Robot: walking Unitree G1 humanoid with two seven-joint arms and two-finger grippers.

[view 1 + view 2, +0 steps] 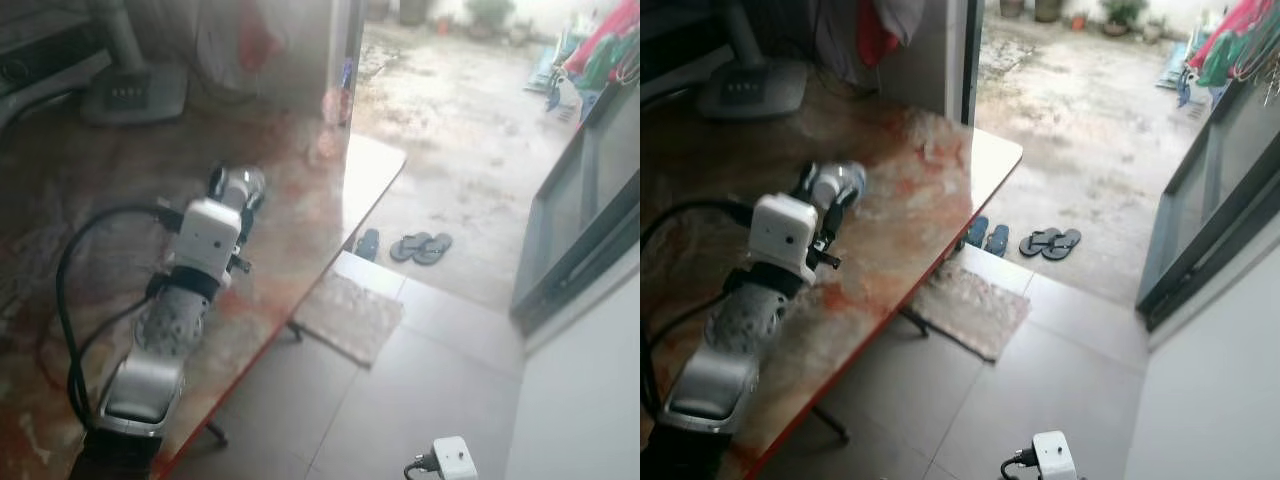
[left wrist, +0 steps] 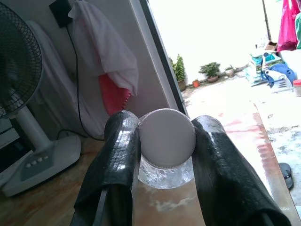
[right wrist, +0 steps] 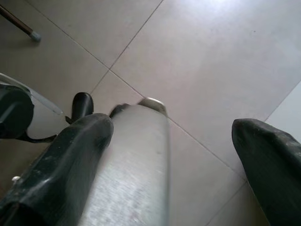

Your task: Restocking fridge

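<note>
A clear bottle [image 1: 243, 186] with a white cap is lying gripped in my left gripper [image 1: 232, 192] over the marbled table [image 1: 300, 215], seen from the head camera. At the left wrist, both fingers [image 2: 115, 165] are pinching the bottle just below its cap. At the right wrist, my right gripper [image 3: 171, 162] is hanging spread wide above floor tiles [image 3: 211, 61].

The tabletop [image 1: 330, 200] fills the robot's left, with a fan [image 1: 130, 90] on it at the far end. Above the tabletop the left claw [image 2: 160, 155] holds a bottle [image 2: 167, 141]. Right of the tabletop's edge a mat [image 1: 345, 318] lies on the floor, with sandals [image 1: 420, 247] beyond it.
</note>
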